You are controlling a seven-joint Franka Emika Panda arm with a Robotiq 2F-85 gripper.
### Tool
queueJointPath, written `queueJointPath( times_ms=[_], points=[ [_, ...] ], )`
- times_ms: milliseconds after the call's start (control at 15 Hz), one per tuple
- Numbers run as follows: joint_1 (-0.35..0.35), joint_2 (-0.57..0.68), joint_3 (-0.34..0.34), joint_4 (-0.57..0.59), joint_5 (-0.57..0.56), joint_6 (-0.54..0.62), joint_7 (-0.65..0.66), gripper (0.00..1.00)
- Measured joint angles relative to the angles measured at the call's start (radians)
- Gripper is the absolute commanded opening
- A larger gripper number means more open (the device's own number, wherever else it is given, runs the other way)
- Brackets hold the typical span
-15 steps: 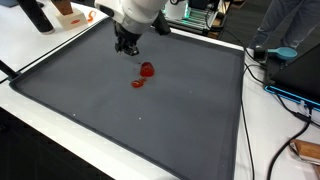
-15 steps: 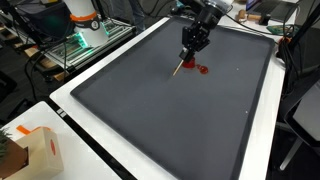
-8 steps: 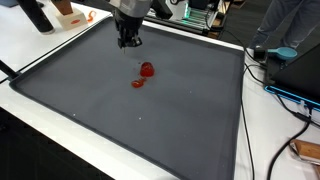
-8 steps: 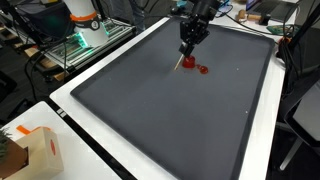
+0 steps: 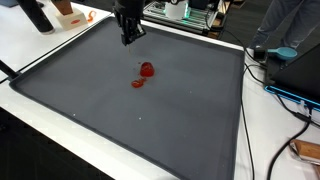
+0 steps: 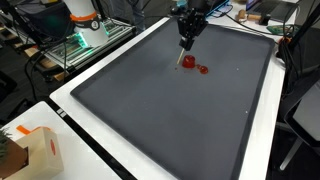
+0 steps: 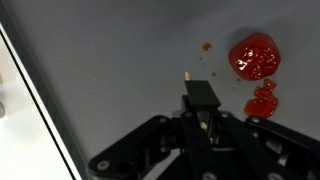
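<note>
My gripper (image 5: 128, 38) hangs above the far part of a dark grey mat (image 5: 180, 130), back and to the left of two red blobs (image 5: 147, 69). It is shut on a thin light wooden stick (image 6: 181, 59) that points down toward the mat. In the wrist view the closed fingers (image 7: 200, 112) clamp the stick, whose tip (image 7: 186, 73) shows just left of the large red blob (image 7: 255, 57) and a smaller one (image 7: 262, 100). In an exterior view the gripper (image 6: 186, 40) is just above the red blobs (image 6: 190, 62).
The mat lies on a white table (image 5: 60, 45) and has a raised dark rim. A cardboard box (image 6: 35, 150) stands near one corner. Cables and blue gear (image 5: 285, 90) lie beside the mat. A black bottle (image 5: 35, 15) and a white box with orange markings stand at the back.
The gripper has lifted and moved a little to the right, with the stick still in it. The blobs have not moved.
</note>
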Motion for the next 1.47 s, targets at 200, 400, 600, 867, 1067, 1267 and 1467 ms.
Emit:
queueJointPath(
  times_ms=[200, 400, 600, 867, 1067, 1267, 1467],
  points=[
    [-0.008, -0.037, 0.000, -0.036, 0.049, 0.031, -0.065, 0.03],
    [-0.015, -0.070, 0.000, -0.069, 0.094, 0.057, -0.125, 0.03],
    [-0.021, -0.097, 0.000, -0.095, 0.129, 0.072, -0.173, 0.03],
    [-0.025, -0.124, 0.000, -0.122, 0.157, 0.087, -0.217, 0.03],
    [-0.027, -0.137, 0.000, -0.135, 0.173, 0.098, -0.245, 0.03],
    [-0.029, -0.143, 0.000, -0.142, 0.176, 0.105, -0.252, 0.13],
    [-0.029, -0.142, 0.001, -0.141, 0.176, 0.105, -0.252, 0.13]
  ],
)
